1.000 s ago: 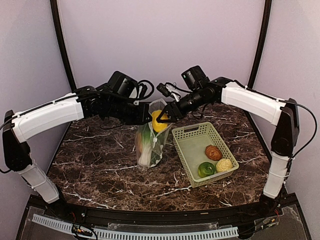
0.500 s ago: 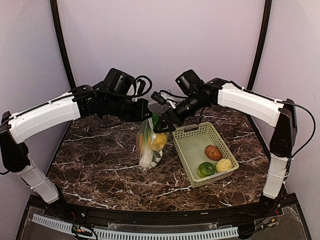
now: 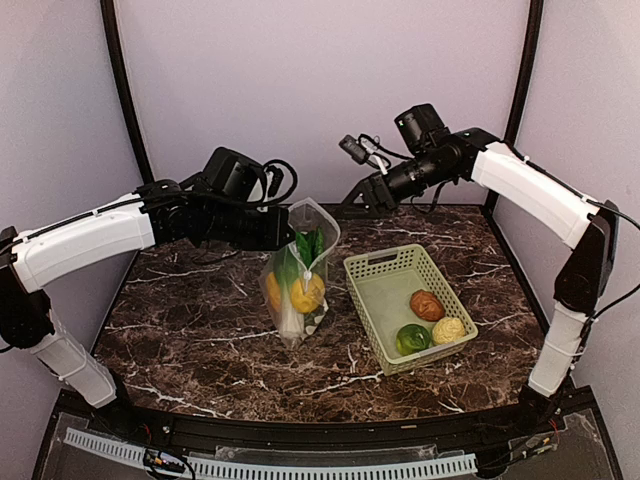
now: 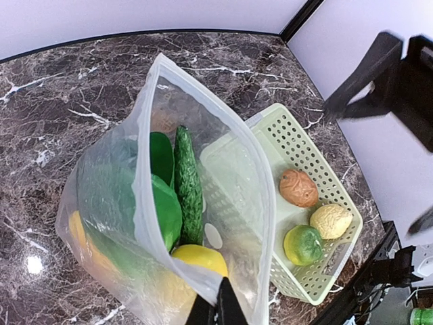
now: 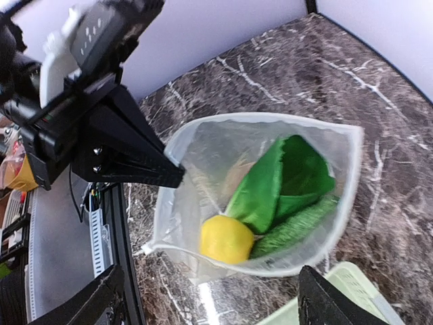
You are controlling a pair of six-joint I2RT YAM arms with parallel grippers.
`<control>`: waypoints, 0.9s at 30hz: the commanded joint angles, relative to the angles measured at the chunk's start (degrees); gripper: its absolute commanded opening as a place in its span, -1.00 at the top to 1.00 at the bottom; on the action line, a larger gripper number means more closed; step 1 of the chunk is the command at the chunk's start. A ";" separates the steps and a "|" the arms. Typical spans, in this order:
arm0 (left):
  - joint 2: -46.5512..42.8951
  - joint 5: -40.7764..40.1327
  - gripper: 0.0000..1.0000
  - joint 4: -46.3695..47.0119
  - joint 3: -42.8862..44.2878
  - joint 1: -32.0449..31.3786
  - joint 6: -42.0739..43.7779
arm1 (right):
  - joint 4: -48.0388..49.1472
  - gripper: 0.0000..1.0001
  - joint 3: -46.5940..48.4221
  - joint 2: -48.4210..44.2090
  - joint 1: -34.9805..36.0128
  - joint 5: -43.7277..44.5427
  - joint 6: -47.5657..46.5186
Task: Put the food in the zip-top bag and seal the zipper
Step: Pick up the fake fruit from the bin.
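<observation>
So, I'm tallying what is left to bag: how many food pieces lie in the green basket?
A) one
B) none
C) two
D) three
D: the basket holds a brown piece, a green one and a pale bumpy one.

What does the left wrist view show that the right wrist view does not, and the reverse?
Only the left wrist view shows the brown fruit, pale fruit and green fruit lying in the basket. Only the right wrist view shows the left gripper from outside, pinching the rim of the zip-top bag. Both show that bag open, holding a yellow lemon and green leaves.
</observation>
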 commanded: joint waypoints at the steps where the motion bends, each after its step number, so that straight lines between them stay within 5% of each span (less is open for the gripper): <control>1: -0.90 -0.30 0.99 -0.20 -1.10 0.26 1.11 | 0.69 -0.69 -2.70 -5.48 -5.96 -0.99 -2.54; 14: -1.40 5.10 0.99 2.15 1.05 0.30 1.68 | -3.62 -0.63 -25.93 -18.20 -12.12 11.50 -22.61; 27: 0.61 3.14 0.99 -4.39 4.64 0.31 4.53 | -5.79 -0.64 -32.60 -11.48 -12.21 25.23 -22.72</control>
